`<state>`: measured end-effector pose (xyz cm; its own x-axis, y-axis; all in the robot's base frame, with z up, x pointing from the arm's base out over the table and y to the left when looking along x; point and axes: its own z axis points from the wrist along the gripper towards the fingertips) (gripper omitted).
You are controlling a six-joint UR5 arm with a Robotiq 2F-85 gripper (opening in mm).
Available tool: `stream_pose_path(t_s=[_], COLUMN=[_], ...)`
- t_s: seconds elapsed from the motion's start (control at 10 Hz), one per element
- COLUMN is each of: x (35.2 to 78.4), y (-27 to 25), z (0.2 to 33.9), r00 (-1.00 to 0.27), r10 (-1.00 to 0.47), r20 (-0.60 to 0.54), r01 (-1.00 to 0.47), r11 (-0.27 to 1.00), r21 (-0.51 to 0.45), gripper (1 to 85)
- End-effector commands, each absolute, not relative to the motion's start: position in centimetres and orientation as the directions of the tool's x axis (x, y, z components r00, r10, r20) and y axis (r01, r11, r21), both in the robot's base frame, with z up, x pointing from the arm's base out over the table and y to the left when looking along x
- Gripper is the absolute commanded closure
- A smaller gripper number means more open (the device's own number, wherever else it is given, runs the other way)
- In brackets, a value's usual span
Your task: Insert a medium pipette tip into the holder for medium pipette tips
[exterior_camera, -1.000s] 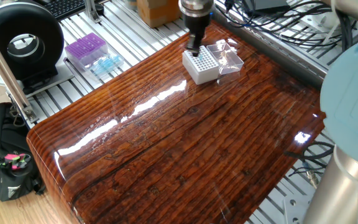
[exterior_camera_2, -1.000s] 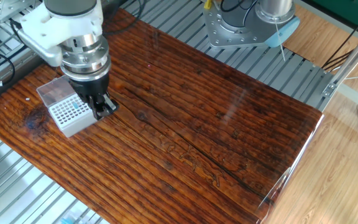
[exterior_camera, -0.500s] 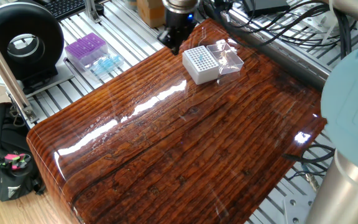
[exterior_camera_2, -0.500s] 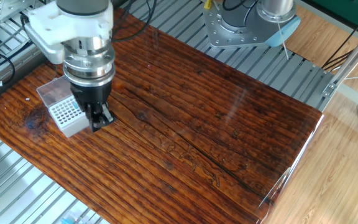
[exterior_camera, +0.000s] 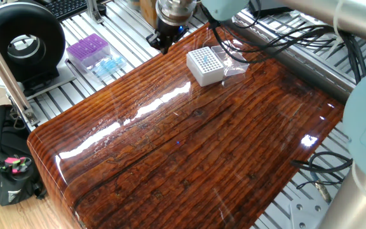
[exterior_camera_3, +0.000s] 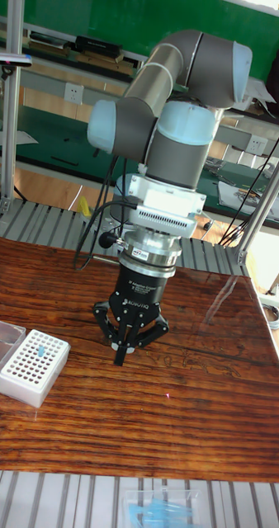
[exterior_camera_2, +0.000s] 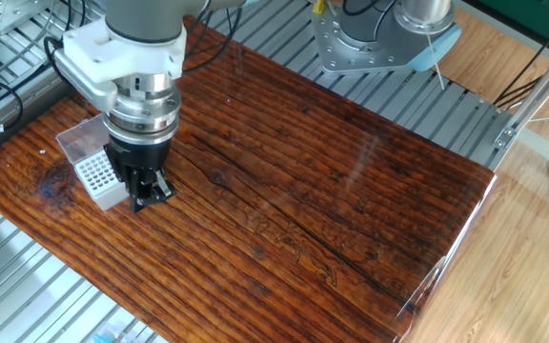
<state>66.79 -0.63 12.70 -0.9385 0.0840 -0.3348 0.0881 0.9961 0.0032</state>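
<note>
The holder for medium pipette tips [exterior_camera: 206,65] is a white block with a grid of holes and stands near the table's far edge; its clear lid [exterior_camera: 231,55] lies open beside it. In the tall view a small teal medium pipette tip [exterior_camera_3: 40,352] stands in one hole of the holder [exterior_camera_3: 32,367]. My gripper [exterior_camera_3: 121,355] hangs well above the wood beside the holder, fingers drawn together with nothing seen between them. It shows left of the holder as gripper [exterior_camera: 161,40] and right of the holder [exterior_camera_2: 96,177] as gripper [exterior_camera_2: 147,191].
A purple tip box [exterior_camera: 88,51] and a heap of light-blue tips [exterior_camera: 108,65] lie on the slatted metal bench left of the wooden table [exterior_camera: 189,146]. A black round device [exterior_camera: 24,44] stands further left. Cables run behind the holder.
The gripper has left its place over the holder and moved sideways off it, toward the table edge near the purple box. The holder has stayed put.
</note>
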Motion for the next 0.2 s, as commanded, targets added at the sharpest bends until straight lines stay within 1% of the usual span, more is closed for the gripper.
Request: stream_pose_path(t_s=[0.0,0.1], x=[66.68,66.64], y=[-0.58,-0.42], z=[12.08,11.98], r00=[-0.940,-0.940], r10=[0.070,0.074], r20=[-0.335,-0.333], r01=[0.071,0.076], r11=[0.997,0.997], r21=[0.007,0.008], gripper=[84.7,84.7])
